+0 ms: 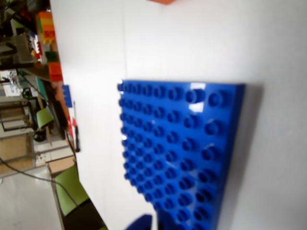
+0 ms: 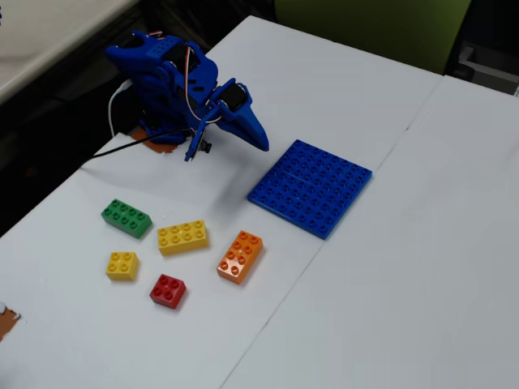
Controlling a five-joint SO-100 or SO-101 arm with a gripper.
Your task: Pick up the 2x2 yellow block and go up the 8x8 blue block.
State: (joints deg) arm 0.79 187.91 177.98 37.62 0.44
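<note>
In the fixed view the blue arm is folded low near the table's far left edge, and its gripper (image 2: 258,138) ends in a tapered blue beak whose fingers lie together with no gap and nothing between them, so the claw looks closed and empty. The tip points right, toward the 8x8 blue block (image 2: 310,187), and hangs above bare tabletop just short of the plate's near corner, not touching it. In the wrist view only a dark blue sliver of a finger shows at the bottom edge, and the plate (image 1: 182,148) fills the middle: a flat square of glossy blue, its rows of round studs catching white highlights, lying flat on the white table (image 2: 389,308). The 2x2 yellow block (image 2: 122,265) sits well apart from the claw, toward the lower left of the fixed view; it is a small square brick of bright yellow with four studs on top, resting flat and free. Just right of it lies a red brick (image 2: 168,291) of the same size, above it a longer yellow brick (image 2: 182,237) and a green brick (image 2: 126,218), and farther right an orange brick (image 2: 240,256), between the yellow pieces and the plate.
</note>
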